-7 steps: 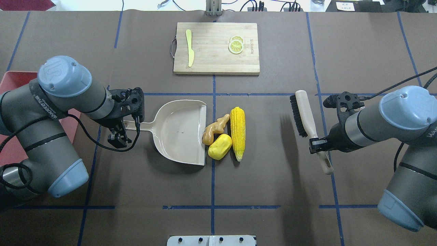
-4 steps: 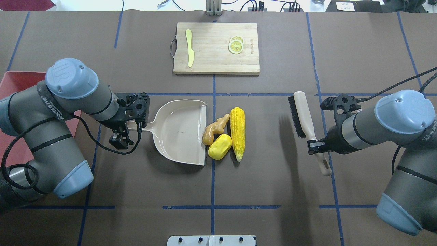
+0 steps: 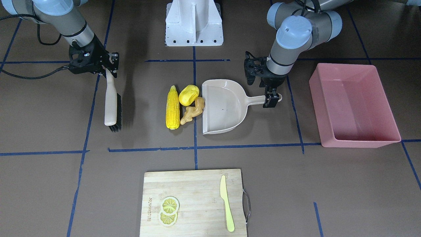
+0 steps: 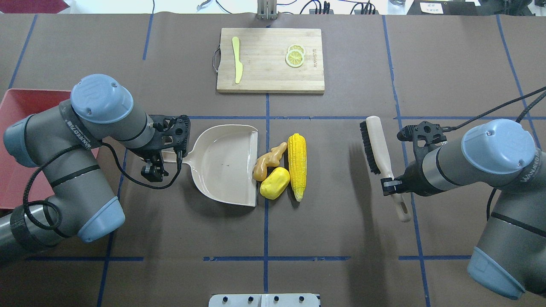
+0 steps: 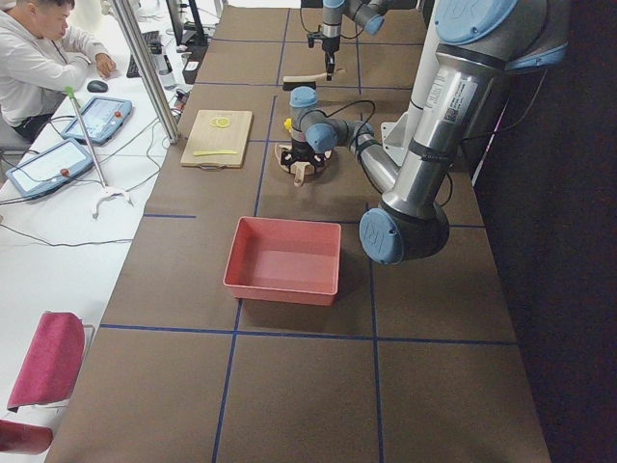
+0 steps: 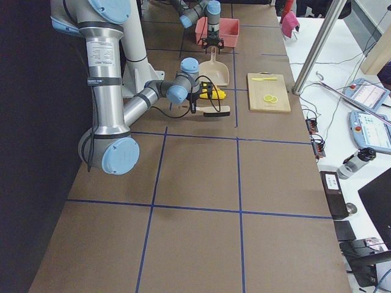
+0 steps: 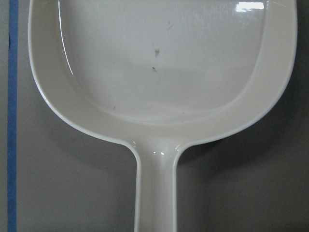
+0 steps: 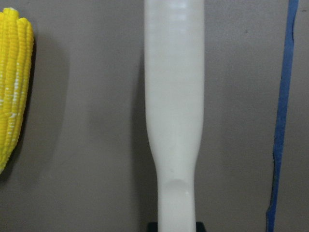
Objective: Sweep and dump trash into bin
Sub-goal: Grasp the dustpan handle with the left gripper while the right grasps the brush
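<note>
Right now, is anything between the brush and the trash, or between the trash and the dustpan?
Nothing visible. Bare table lies between the brush, held in the right gripper, and the corn. The ginger and potato sit between the corn and the dustpan, at its open edge.

Each arm, the left arm point(image 4: 123, 132) and the right arm point(image 4: 448, 168), is built of matte grey cylindrical links joined by rounded housings. Every housing ends in a pale blue cap dotted with small dark screw heads. A black band with white lettering wraps one link of each arm. The left gripper point(image 3: 270, 97) and the right gripper point(image 4: 391, 186) are black, angular assemblies. Black cables point(image 4: 128, 182) run from each wrist. The base point(image 3: 194, 23) is a white pedestal with a row of dark holes along its foot.
</note>
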Tool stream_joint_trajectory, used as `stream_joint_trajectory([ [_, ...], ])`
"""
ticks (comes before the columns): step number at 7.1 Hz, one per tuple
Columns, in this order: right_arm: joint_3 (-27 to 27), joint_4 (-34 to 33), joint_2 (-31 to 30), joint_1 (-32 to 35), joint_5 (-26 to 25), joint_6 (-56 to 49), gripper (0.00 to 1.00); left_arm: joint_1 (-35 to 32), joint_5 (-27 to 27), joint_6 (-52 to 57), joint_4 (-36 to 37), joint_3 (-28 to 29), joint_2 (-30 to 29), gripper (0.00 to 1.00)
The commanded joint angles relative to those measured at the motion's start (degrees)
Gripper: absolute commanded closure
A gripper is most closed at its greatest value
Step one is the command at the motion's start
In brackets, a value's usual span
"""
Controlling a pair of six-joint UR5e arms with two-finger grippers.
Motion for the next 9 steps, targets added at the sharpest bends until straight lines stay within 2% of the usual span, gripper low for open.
stream_joint_trajectory([
  [1,-0.01,0.0,0.03,-0.66,-0.44,0.47,1.0,0.12,0.72,-0.06,-0.13,1.97,-0.77,0.14],
  [2,-0.01,0.0,0.03,-0.75,-0.44,0.55,1.0,0.21,0.72,-0.06,-0.13,1.97,-0.69,0.21],
  [4,-0.01,0.0,0.38,-1.36,-0.53,2.31,1.0,0.29,0.8,-0.15,0.05,2.05,-0.51,0.41],
  [5,-0.01,0.0,0.73,-1.45,-0.53,2.31,1.0,0.29,0.98,-0.06,-0.04,1.79,-0.25,0.62],
  [6,-0.01,0.0,0.73,-1.54,-0.7,2.31,1.0,0.56,1.07,0.02,-0.04,1.79,-0.51,0.74],
  [8,-0.1,0.0,1.43,-3.2,-1.22,5.79,1.0,0.56,1.16,1.24,0.05,1.44,-0.51,0.87],
  [9,-0.1,0.0,2.39,-5.65,-2.97,8.87,1.0,0.56,3.94,2.65,0.05,1.35,-0.6,0.89],
])
